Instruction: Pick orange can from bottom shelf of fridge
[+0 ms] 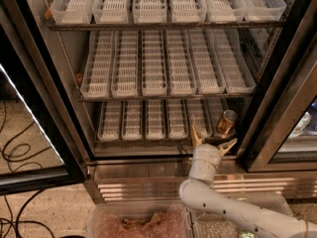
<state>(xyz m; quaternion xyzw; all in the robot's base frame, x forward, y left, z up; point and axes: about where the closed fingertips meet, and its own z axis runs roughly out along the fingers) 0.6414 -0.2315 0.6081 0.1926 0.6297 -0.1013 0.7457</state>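
Note:
The orange can [226,122] stands upright at the right end of the bottom shelf [148,120] of the fridge [163,63], in the rightmost lane near the door frame. My gripper [213,139] is at the shelf's front edge, just below and slightly left of the can. It is open, its two tan fingers spread wide with nothing between them. One fingertip [194,131] points up over the shelf front. The other fingertip [231,144] sits just under the can. The white arm [208,192] rises from the lower right.
The two racks above hold white slotted trays [153,63]. The black door frame [277,103] stands close on the can's right. A stainless base trim [148,180] runs below the shelf. A clear bin [138,224] sits in front on the floor; cables [15,152] lie left.

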